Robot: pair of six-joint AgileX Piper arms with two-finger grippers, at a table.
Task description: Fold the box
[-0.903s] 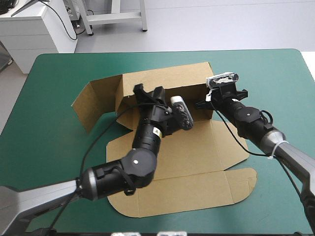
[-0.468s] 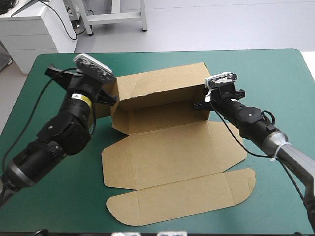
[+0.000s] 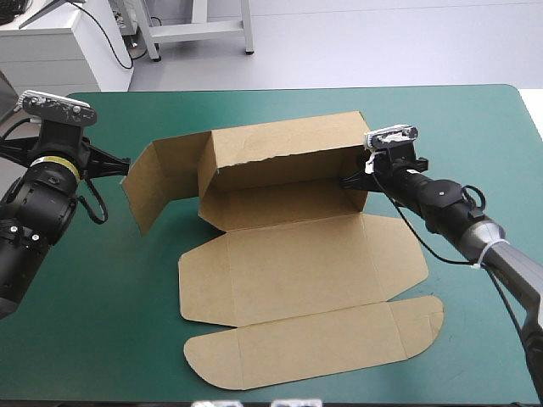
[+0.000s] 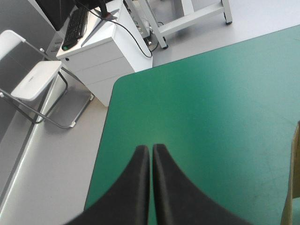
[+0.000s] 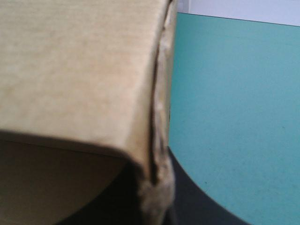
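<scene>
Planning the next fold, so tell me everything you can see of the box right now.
The box is one cut sheet of plain brown board, partly folded. Its back wall stands upright, with a side flap angled out from its left end. The base panel and the rounded lid lie flat on the teal-green cover. The right pincer is shut on the wall's right end. The left pincer, shut, is clear of it.

Brown box (image 3: pixel 297 254), mostly flat on the teal-green cover, far wall raised, left flap swung outward
</scene>
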